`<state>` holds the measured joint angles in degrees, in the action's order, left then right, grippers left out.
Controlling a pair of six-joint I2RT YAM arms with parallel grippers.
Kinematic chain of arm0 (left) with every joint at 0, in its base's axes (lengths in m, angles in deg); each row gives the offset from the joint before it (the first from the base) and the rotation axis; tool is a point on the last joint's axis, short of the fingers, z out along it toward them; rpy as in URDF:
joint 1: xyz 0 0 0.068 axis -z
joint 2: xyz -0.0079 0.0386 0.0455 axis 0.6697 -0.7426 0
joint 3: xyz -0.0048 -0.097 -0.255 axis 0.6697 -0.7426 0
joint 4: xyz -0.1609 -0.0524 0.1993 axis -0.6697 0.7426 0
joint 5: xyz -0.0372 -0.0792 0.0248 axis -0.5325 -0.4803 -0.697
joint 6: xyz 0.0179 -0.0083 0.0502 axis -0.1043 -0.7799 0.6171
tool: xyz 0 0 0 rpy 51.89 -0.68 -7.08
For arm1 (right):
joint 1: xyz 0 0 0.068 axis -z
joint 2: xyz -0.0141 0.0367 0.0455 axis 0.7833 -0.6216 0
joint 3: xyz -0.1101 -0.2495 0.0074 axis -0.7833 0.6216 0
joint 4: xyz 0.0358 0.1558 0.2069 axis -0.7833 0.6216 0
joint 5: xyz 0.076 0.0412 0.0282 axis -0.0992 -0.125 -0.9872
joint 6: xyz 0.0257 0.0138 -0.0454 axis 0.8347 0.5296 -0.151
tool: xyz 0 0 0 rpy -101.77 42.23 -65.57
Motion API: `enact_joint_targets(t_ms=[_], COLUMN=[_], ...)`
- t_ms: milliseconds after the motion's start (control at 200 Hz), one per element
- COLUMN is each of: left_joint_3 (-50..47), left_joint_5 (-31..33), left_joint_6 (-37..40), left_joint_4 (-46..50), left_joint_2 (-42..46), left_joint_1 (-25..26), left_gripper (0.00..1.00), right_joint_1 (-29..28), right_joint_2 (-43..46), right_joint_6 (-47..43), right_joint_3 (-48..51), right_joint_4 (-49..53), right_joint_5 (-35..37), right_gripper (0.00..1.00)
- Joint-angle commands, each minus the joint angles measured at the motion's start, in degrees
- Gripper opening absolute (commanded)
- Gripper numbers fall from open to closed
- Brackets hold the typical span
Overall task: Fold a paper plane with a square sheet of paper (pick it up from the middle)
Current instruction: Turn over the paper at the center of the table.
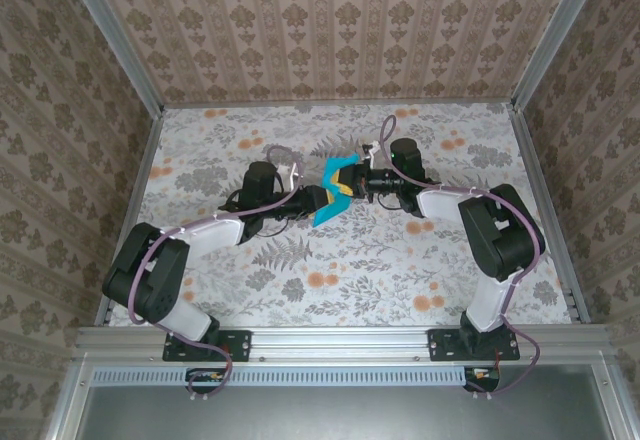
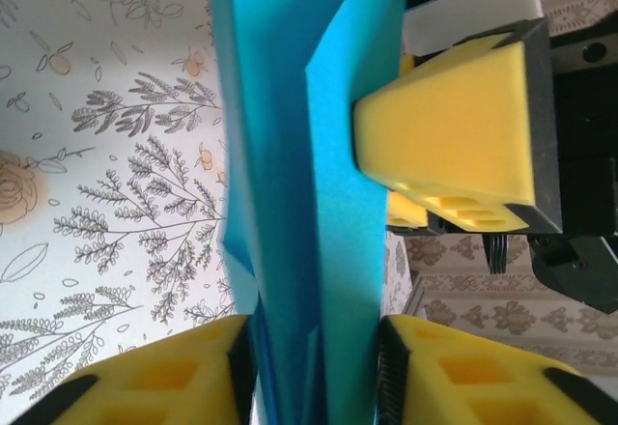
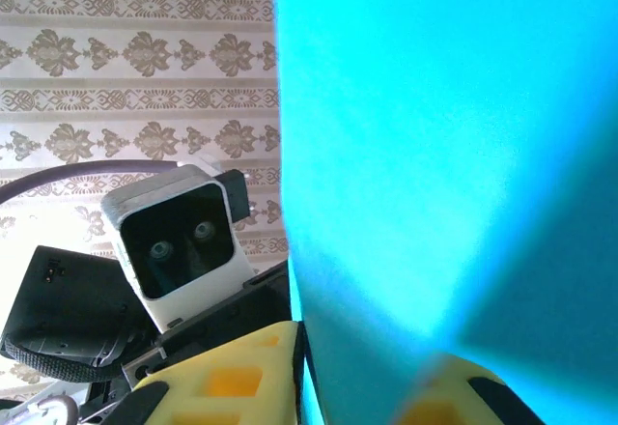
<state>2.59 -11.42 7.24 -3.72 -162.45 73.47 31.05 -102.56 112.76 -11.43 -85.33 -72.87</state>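
The teal-blue paper plane hangs above the middle of the table, held between both arms. In the left wrist view its folded layers stand upright and fill the gap of my left gripper, whose pads press on both sides. My left gripper comes in from the left and my right gripper from the right. One yellow finger of the right gripper pushes against the paper's side. In the right wrist view the paper rises from between the fingers of my right gripper, shut on it.
The floral tablecloth lies bare around both arms. Patterned walls and aluminium frame posts close the table in at the back and sides. The left arm's white wrist camera sits close beside the paper.
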Motion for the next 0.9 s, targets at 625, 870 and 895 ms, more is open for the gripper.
enact_joint_targets(t_ms=[625, 870, 895], left_joint_3=[23.7, 35.9, 36.9], left_joint_5=[49.8, 70.7, 71.4], left_joint_6=[29.7, 27.2, 26.6], left_joint_4=[65.9, 79.9, 80.5], left_joint_2=[2.1, -10.1, -11.5], left_joint_1=[2.8, 9.9, 10.6], left_gripper=[0.07, 0.07, 0.08], right_joint_1=[5.1, 5.0, 5.0], right_joint_2=[17.9, 18.2, 18.2], right_joint_6=[-27.4, -27.8, -27.7], right_joint_3=[1.0, 1.9, 2.1], right_joint_4=[41.3, 42.0, 42.1], right_joint_5=[29.9, 31.7, 31.9], right_gripper=[0.68, 0.68, 0.68])
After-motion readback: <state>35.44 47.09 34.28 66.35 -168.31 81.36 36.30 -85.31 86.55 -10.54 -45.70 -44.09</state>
